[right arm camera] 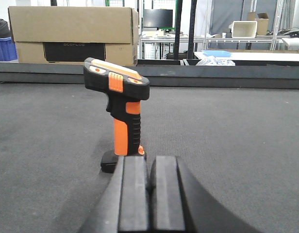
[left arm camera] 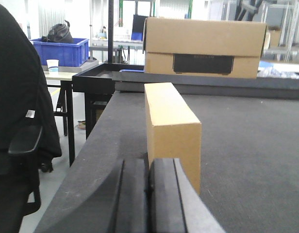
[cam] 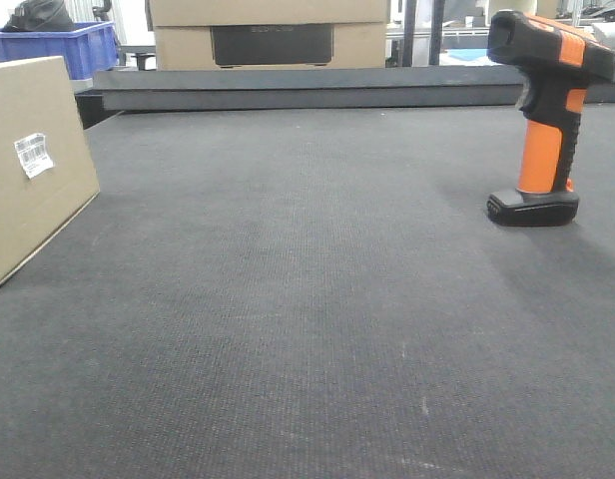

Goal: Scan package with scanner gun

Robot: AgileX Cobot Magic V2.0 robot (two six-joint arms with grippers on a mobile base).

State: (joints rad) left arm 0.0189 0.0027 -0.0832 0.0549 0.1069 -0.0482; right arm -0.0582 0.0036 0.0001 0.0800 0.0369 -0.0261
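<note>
Your right gripper [right arm camera: 149, 194], nearest the lens, is clenched on nothing, its black fingers pressed flat together. The scanner [right arm camera: 121, 116] stands dead ahead of it, upright on a flat black base, with a ribbed orange handle and its head nosing left. Your left gripper [left arm camera: 149, 194] is likewise closed and empty. The package [left arm camera: 171, 126] stands just beyond it, a smooth brown cardboard slab on edge whose long axis runs away from the gripper. On the dark woven bench [cam: 307, 299], package and scanner sit well apart. The right arm looks nearer the scanner and would need to open first.
</note>
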